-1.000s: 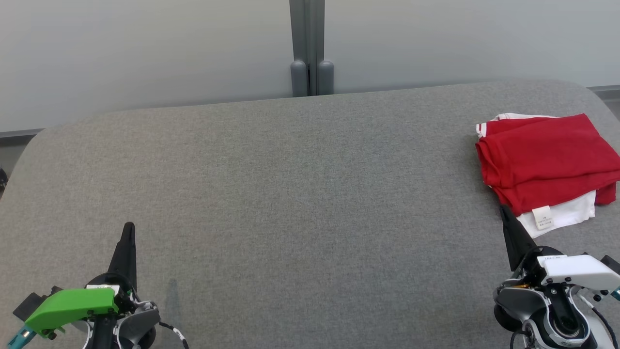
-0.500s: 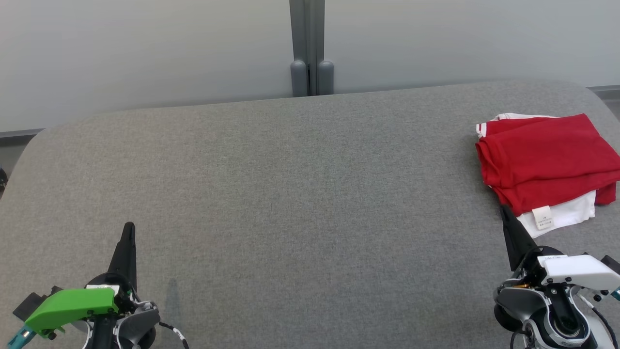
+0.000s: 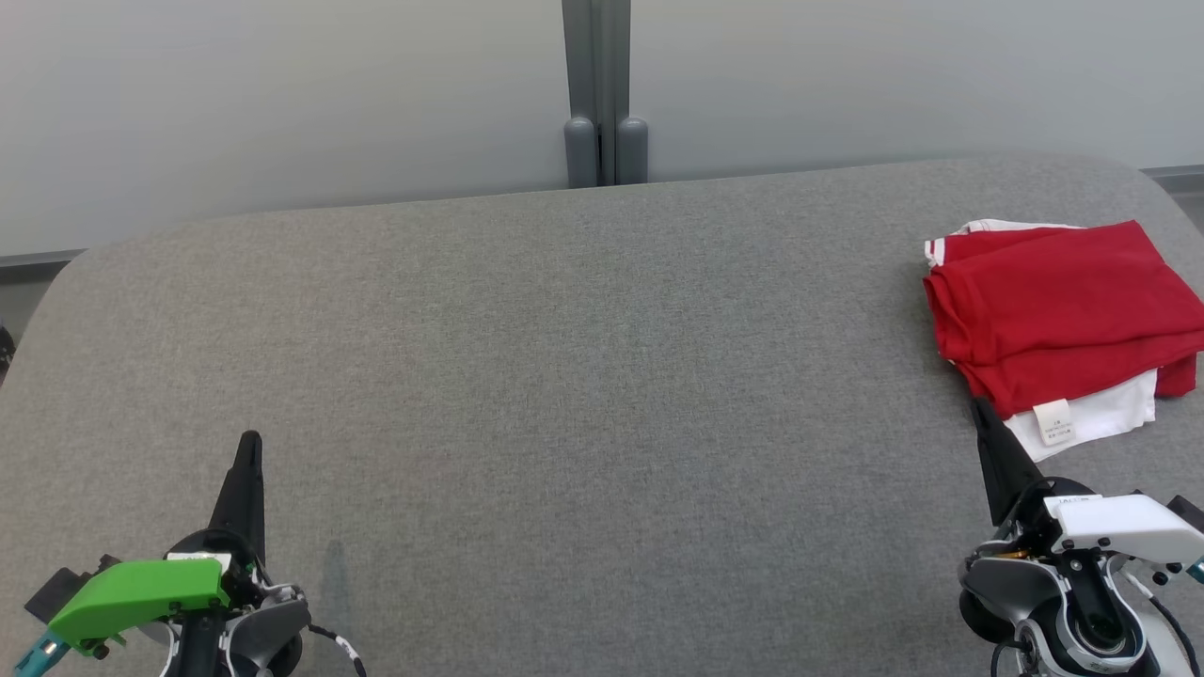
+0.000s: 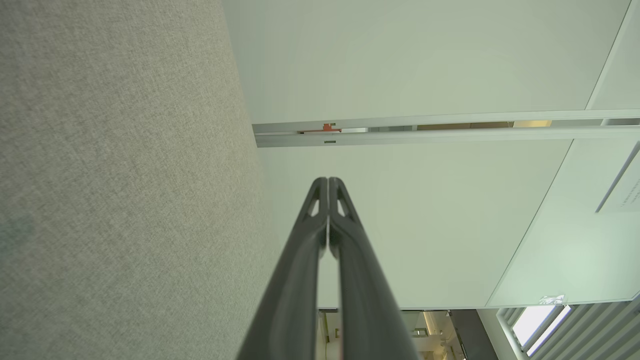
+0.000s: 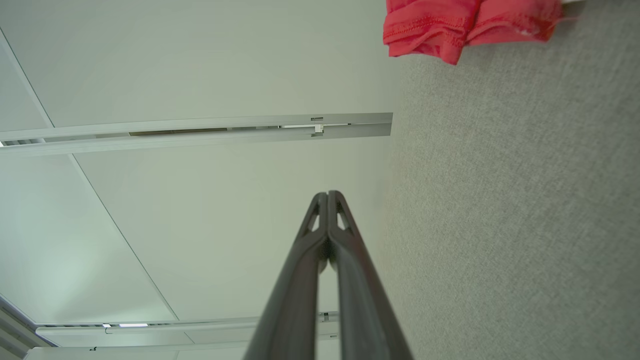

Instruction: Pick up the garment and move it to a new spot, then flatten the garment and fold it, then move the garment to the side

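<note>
Red garment (image 3: 1053, 301) lies folded at frame right on the grey table (image 3: 564, 376). I read left gripper (image 3: 249, 440) and right gripper (image 3: 978, 406) pinched closed, empty. Risk: the right tip snags the near hem, undoing folds.

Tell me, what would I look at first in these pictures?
The bright red and white garment, folded, lying at the right end of the grey table. Then two dark grippers at the bottom, both shut: the left gripper by a green cover, the right gripper close to the garment's near edge.
</note>
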Robot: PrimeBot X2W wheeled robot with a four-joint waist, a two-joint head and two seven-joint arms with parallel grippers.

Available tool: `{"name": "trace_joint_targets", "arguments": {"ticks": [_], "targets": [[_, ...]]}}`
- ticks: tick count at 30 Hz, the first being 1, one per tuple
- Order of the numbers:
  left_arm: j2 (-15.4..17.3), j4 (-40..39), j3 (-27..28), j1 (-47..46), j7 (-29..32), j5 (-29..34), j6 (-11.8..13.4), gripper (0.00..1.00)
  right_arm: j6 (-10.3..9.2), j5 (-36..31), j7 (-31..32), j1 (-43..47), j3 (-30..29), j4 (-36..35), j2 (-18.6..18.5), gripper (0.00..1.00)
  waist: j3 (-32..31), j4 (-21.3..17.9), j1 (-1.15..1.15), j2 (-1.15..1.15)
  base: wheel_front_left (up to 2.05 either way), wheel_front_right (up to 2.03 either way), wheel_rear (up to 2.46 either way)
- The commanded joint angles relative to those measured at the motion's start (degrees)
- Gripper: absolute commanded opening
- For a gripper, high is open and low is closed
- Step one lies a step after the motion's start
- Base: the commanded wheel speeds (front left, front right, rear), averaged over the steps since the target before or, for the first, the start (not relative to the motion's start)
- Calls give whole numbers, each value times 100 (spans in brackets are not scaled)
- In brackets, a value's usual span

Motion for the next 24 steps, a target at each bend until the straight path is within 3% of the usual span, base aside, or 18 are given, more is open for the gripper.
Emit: {"name": "trace_joint_targets", "arguments": {"ticks": [1, 24], "targets": [[15, 6, 26, -61, 6, 25, -32, 0, 2, -31, 30, -24, -12, 14, -2, 0, 0, 0, 0, 0, 0, 0, 0], [6, 6, 33, -62, 15, 36, -28, 0, 2, -46, 38, -26, -32, 15, 11, 0, 0, 0, 0, 0, 0, 0, 0]]}}
